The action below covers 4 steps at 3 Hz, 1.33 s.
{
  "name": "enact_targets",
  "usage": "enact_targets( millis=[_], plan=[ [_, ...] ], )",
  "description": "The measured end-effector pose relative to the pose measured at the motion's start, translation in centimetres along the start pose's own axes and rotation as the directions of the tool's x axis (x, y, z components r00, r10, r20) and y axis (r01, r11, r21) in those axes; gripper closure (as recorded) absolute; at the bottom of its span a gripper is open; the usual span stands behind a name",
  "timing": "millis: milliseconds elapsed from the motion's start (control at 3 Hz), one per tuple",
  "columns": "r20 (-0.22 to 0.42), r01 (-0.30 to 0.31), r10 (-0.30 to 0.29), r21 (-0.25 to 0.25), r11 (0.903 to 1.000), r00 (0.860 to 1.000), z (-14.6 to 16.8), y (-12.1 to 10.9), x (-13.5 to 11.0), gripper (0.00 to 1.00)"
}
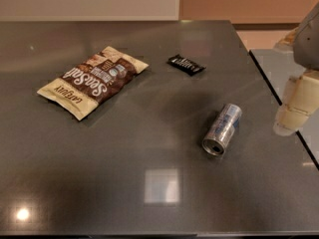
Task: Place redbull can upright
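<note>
Sideways on the tabletop (124,183), the redbull can (223,129) could roll away if the gripper (290,114), near its right and fully open, nudges it.

Inverted lettering "Sea Salt" on the snack bag (93,79), ten o'clock; print on the black wrapper (186,64) illegible; gripper (289,119) at three o'clock.
</note>
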<state>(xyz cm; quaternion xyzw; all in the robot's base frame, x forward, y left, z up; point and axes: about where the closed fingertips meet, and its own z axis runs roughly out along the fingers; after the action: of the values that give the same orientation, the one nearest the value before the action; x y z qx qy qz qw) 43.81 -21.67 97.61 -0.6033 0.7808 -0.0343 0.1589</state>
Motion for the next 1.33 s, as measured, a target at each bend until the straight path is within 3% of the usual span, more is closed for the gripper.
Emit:
enact_targets(
  millis=[333, 667, 1000, 1333],
  plan=[
    [0.0, 0.0, 0.0, 0.0, 1.0, 1.0, 0.0, 0.0, 0.0, 0.0],
    [0.004, 0.106, -0.106, -0.013, 0.9943, 0.994, 0.6, 0.1, -2.3, 0.0],
    [0.049, 0.278, -0.277, -0.008, 0.9605, 0.959, 2.0, 0.8, -5.2, 0.0],
    [0.073, 0.4, -0.399, 0.006, 0.9165, 0.914, 2.7, 1.2, -6.5, 0.0]
  ],
)
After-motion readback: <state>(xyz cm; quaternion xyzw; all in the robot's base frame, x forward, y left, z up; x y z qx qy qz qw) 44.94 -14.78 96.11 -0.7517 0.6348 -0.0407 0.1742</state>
